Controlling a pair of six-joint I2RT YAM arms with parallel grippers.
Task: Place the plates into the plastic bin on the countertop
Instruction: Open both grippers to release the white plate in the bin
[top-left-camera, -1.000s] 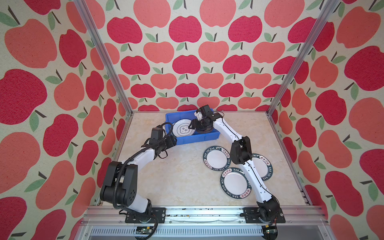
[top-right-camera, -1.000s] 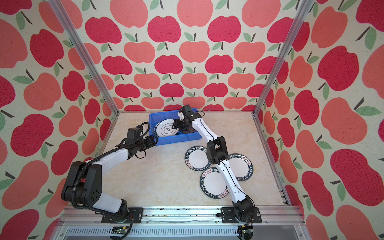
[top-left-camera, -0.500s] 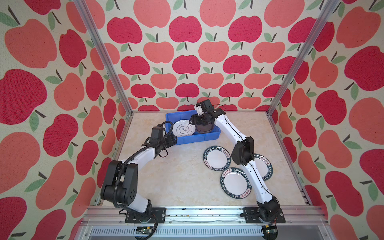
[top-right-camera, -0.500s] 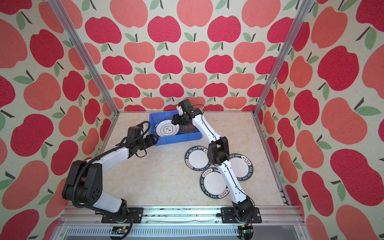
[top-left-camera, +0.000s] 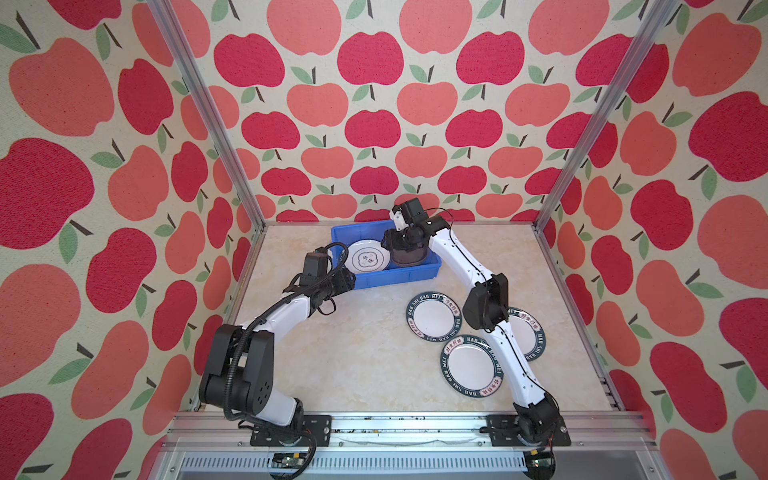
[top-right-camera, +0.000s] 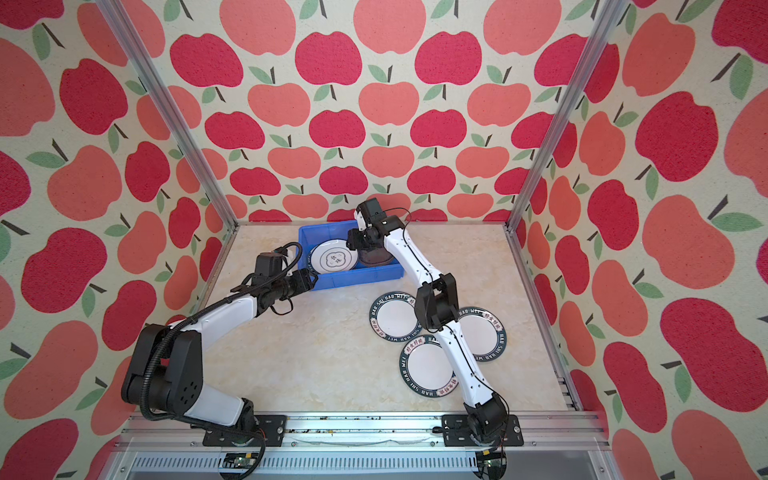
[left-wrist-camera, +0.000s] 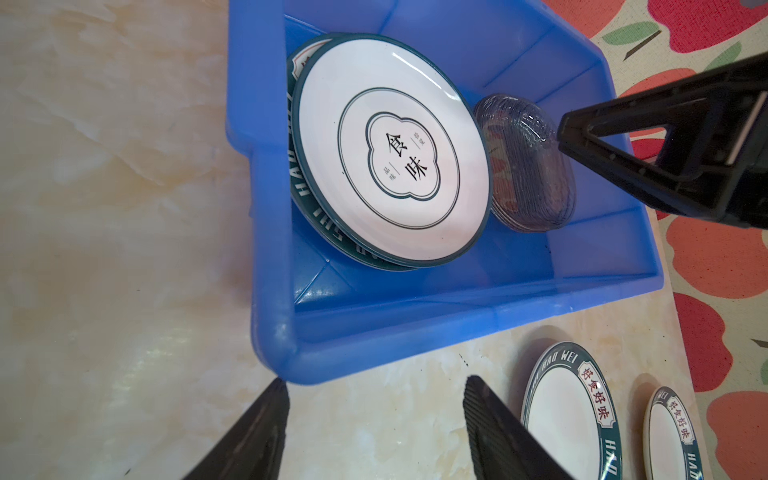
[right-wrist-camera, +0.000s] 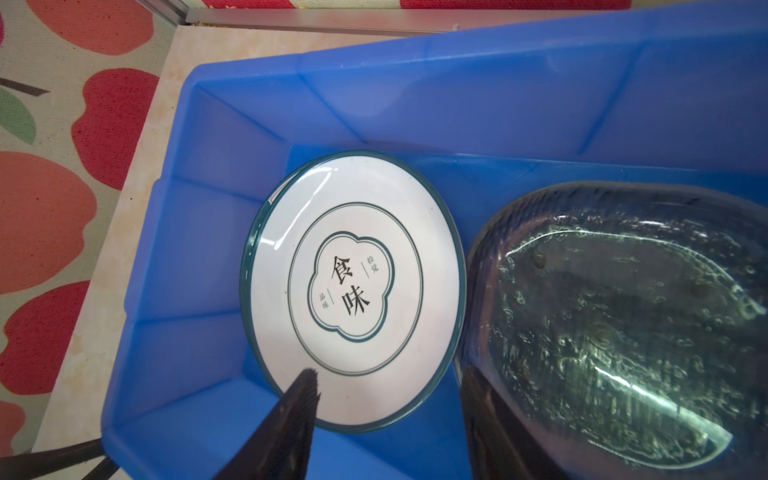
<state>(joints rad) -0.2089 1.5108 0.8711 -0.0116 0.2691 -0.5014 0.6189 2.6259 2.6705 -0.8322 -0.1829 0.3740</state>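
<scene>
In both top views a bright blue rectangular plastic bin (top-left-camera: 395, 284) (top-right-camera: 357, 281) stands at the back edge of the beige marble-patterned countertop (top-left-camera: 353, 361) (top-right-camera: 324, 361), left of the middle. In its left half lies a round white plate with a central emblem (top-left-camera: 368, 261) (top-right-camera: 334, 259). Just beside it sits a stack of translucent grey rounded-square glass plates (top-left-camera: 409, 262) (top-right-camera: 376, 261). The right gripper (top-left-camera: 397, 245) (top-right-camera: 361, 243) hangs over the bin. The left gripper (top-left-camera: 348, 283) (top-right-camera: 309, 280) sits outside its front left corner. Three round white plates with dark-green lettered rims (top-left-camera: 434, 318) (top-right-camera: 392, 318) lie clustered toward the front right corner, with the right arm (top-left-camera: 486, 303) (top-right-camera: 436, 303) crossing above them.

From the left wrist, the emblem plate (left-wrist-camera: 395, 149) rests on a fourth lettered plate (left-wrist-camera: 307, 203), whose green rim peeks out beneath. The emblem is a green quatrefoil inside a ring, reading 食味 in black. The glass plates (left-wrist-camera: 528, 166) show ribbed, layered edges; I cannot count them. The left gripper (left-wrist-camera: 376, 381) is spread wide and empty, with its tips just short of the bin (left-wrist-camera: 374, 332). Two lettered plates (left-wrist-camera: 569, 419) on the countertop read "HAO WEI" in white and 好食好味 in red.

From the right wrist, the right gripper (right-wrist-camera: 390, 374) is parted and empty. One fingertip is over the emblem plate (right-wrist-camera: 353, 291), the other at the edge of the bubbly, glinting glass plates (right-wrist-camera: 615, 332).
</scene>
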